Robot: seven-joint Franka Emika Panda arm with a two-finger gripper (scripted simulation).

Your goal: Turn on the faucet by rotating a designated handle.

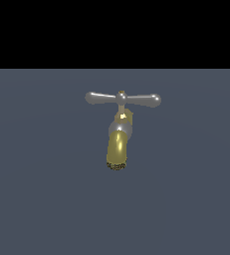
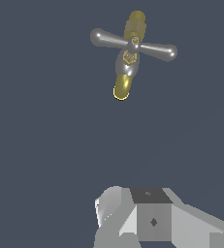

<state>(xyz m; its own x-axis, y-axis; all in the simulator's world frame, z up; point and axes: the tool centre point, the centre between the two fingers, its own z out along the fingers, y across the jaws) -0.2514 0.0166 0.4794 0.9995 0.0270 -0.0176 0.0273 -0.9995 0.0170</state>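
Faucet (image 1: pixel 118 144) stands alone near the middle of a plain slate-grey counter (image 1: pixel 37 199), its brass spout curving down to a ridged tip, with a silver collar above it and a brass stem rising to the top. Across that top lies the handle (image 1: pixel 123 98), a slim silver-grey bar with rounded ends, set level and reaching out past the spout toward both the exterior view's left and right. Bare counter surrounds the tap on every side, so both ends of the bar have open room around them; the far edge of the counter meets a black background behind. In the wrist view the faucet (image 2: pixel 128 58) is seen from above with the handle (image 2: pixel 133 44) crossing it, well apart from the tool (image 2: pixel 147 220), whose pale grey body shows only in part at the frame's border. Its fingertips are out of sight, so whether it is spread or pressed together cannot be told; it touches nothing. No writing or labels can be read anywhere.
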